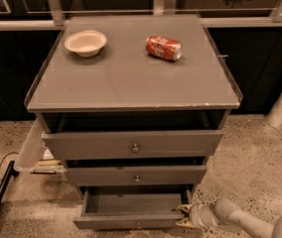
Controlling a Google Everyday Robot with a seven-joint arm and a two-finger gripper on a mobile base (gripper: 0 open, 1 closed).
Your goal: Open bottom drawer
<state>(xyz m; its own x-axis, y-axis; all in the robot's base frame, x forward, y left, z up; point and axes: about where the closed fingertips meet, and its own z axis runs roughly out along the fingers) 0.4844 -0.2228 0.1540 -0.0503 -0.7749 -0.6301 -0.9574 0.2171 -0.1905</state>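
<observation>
A pale bowl (85, 42) sits far left on the grey cabinet top (131, 83); a red can (163, 48) lies on its side to its right, well apart. 2 upper drawers (101, 144) stand slightly open.

Grey bottom drawer (111, 223), beige end effector (184, 215) at its right corner, red can (163, 48)

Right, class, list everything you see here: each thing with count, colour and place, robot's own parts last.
cabinet: one, grey, centre
bowl: one, cream, cabinet top, back left
can: one, red, on its side, cabinet top, back right
top drawer: one, grey, just under the top
middle drawer: one, grey, below it
bottom drawer: one, grey, lowest, pulled out
bin: one, clear, floor left of cabinet
arm: one, pale grey, lower right
gripper: one, pale, at the bottom drawer's right front corner
</observation>
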